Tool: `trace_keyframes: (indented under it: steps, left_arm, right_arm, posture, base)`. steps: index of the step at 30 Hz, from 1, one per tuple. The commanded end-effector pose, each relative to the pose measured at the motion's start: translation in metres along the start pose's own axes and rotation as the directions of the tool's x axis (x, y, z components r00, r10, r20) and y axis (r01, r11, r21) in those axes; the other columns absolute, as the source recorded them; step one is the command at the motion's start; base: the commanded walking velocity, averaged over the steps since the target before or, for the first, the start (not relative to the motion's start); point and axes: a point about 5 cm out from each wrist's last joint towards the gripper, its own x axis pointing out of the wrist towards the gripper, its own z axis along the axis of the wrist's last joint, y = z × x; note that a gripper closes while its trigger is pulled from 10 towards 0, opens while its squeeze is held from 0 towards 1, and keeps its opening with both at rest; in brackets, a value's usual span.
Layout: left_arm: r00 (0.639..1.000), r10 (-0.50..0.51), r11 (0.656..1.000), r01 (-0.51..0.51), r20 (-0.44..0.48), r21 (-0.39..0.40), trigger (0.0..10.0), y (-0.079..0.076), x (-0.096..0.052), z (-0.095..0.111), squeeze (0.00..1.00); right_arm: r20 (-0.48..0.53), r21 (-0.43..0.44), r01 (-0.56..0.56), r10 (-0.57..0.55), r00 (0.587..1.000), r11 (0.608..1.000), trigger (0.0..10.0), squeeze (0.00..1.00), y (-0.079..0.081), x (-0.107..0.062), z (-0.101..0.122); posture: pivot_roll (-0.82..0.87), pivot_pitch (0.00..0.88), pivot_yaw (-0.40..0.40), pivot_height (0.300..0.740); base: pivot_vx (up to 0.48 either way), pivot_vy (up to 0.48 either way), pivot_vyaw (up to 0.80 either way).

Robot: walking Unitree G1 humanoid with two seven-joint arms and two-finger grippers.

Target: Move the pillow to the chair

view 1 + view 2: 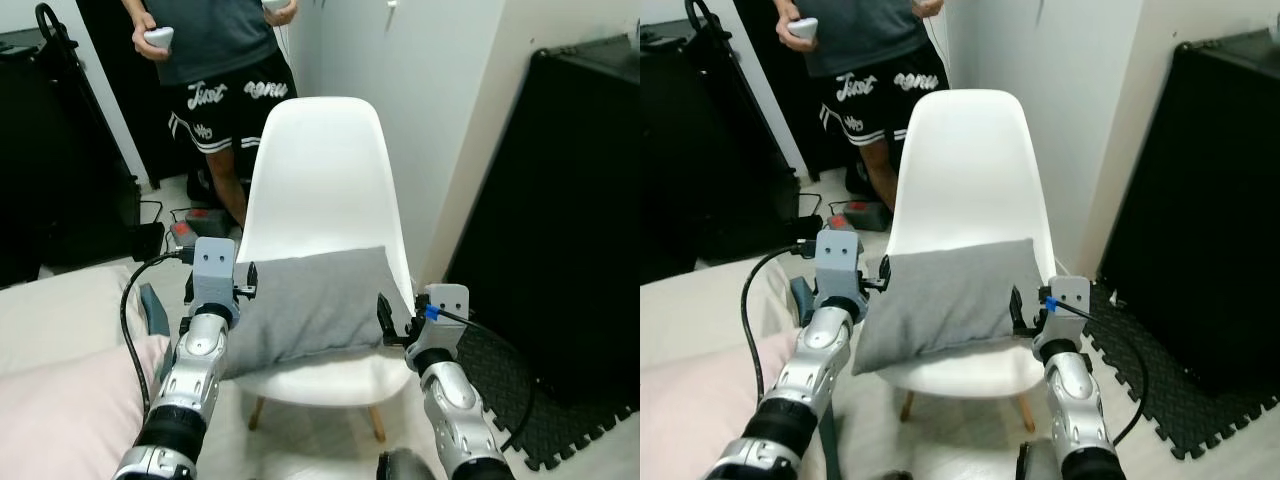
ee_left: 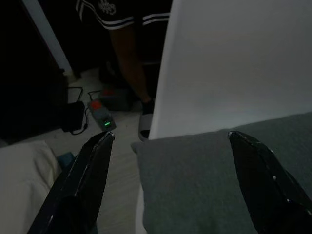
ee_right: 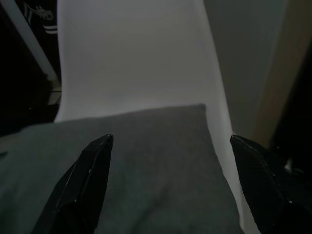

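Grey pillow (image 1: 310,305) leans against the backrest of the white chair (image 1: 325,170) in the head views, its long axis running left to right, with the left claw (image 1: 243,283) at its left end and the right claw (image 1: 388,318) at its right end, each about equally near. From the left wrist, that claw's fingers (image 2: 85,183) stand wide apart around the pillow's upper left corner without gripping it. From the right wrist, the fingers (image 3: 87,180) are likewise spread wide over the pillow's right part, holding nothing, so I judge the pillow already delivered.
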Motion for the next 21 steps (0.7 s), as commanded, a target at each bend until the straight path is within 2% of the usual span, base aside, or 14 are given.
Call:
trace_keyframes:
  steps: [1,13,21]
  left_arm:
    - [1.000,0.007,1.000,-0.007,-0.013,0.005,10.0,0.0007,-0.0019,-0.0028,0.00]
    - [1.000,0.007,1.000,-0.007,-0.022,0.007,10.0,0.0025,-0.0029,-0.0023,0.00]
    - [0.999,0.018,1.000,-0.018,-0.030,0.002,10.0,0.0054,-0.0039,-0.0030,0.00]
  right_arm:
    - [-0.003,0.009,-0.018,0.018,1.000,1.000,10.0,0.00,0.0043,0.0005,0.0003]
    - [-0.012,0.017,-0.020,0.020,1.000,1.000,10.0,0.00,0.0057,-0.0026,-0.0029]
    - [-0.014,0.018,-0.023,0.023,1.000,1.000,10.0,0.00,0.0062,-0.0049,-0.0036]
  posture:
    - [-0.03,0.055,0.049,0.696]
    - [-0.03,0.070,0.056,0.740]
    - [-0.03,0.078,0.053,0.740]
  base:
    - [0.000,0.000,0.00]
    - [0.000,0.000,0.00]
    - [0.000,0.000,0.00]
